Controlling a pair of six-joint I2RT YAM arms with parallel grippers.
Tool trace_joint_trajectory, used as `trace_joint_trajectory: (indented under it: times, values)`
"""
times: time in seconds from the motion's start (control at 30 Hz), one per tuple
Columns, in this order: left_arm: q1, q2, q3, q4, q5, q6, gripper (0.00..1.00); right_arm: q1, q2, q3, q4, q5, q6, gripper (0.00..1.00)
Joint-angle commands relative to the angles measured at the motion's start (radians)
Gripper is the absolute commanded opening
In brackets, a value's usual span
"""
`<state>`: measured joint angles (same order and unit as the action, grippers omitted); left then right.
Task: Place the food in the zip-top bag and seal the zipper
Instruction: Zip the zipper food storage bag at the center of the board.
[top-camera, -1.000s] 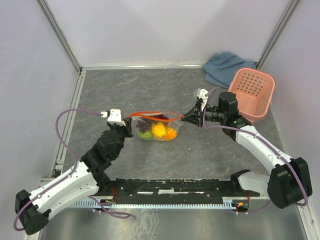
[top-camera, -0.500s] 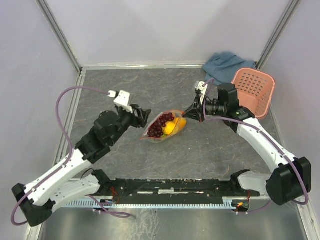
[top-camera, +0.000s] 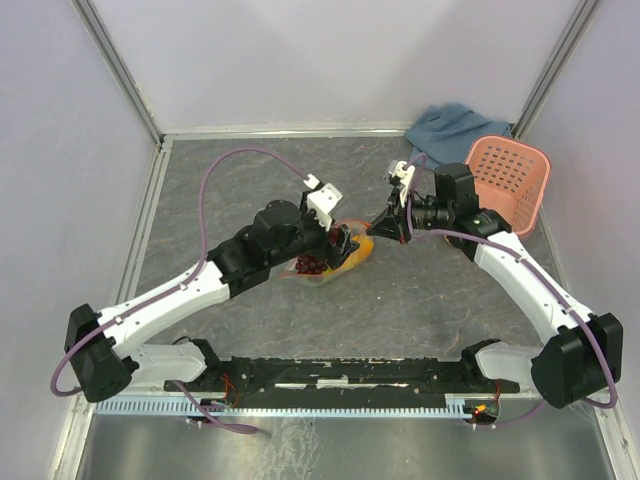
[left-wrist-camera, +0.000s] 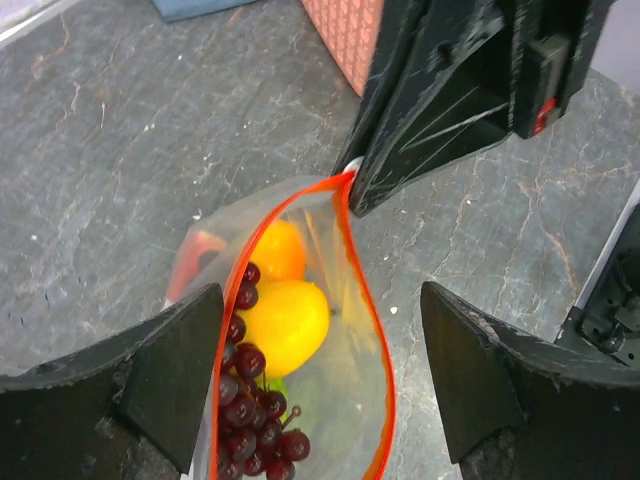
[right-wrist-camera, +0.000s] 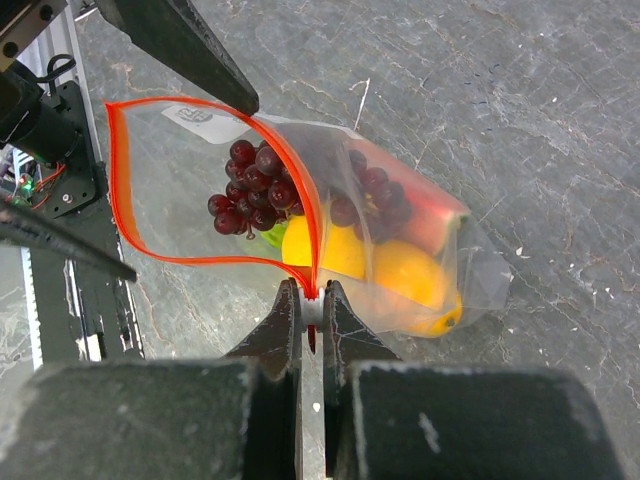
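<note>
The zip-top bag (top-camera: 318, 270) lies mid-table with its mouth gaping. Inside it I see the food: dark grapes (right-wrist-camera: 250, 185), a yellow fruit (left-wrist-camera: 285, 325), an orange fruit (right-wrist-camera: 410, 275) and the red watermelon wedge (right-wrist-camera: 432, 225). The red-orange zipper (right-wrist-camera: 118, 180) loops round the mouth. My right gripper (right-wrist-camera: 311, 290) is shut on the zipper's white end piece, at the bag's right corner (top-camera: 375, 230). My left gripper (left-wrist-camera: 320, 340) hovers open over the mouth (top-camera: 345, 243); its two fingers straddle the bag without holding it.
A pink lattice basket (top-camera: 505, 185) stands at the back right, close behind the right arm. A blue-grey cloth (top-camera: 445, 130) lies beside it against the back wall. Metal rails edge the table on the left and at the back.
My left gripper let go of the bag's left end, opened wide and swung right over the bag. The bag slackened and pivoted toward the right gripper, which kept its pinch.
</note>
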<state>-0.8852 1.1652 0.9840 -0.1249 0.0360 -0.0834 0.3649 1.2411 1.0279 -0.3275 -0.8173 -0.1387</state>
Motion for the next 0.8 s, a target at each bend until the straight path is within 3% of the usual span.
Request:
trace_joint_trajectory:
  times: [0.0,0.23,0.53,0.77]
  values:
    - [-0.04,0.048,0.095,0.065,0.02,0.139,0.86,0.001,0.005,0.052,0.007,0.009,-0.013,0.02]
    - [-0.055,0.121,0.101,0.065,-0.122,0.268,0.87,0.002,0.01,0.054,0.004,0.009,-0.009,0.02]
    - [-0.055,0.181,0.11,0.059,-0.015,0.365,0.86,0.001,0.018,0.053,-0.001,0.01,-0.008,0.02]
    - [-0.054,0.189,0.109,0.062,-0.1,0.422,0.84,0.001,0.006,0.046,-0.021,0.012,-0.022,0.02]
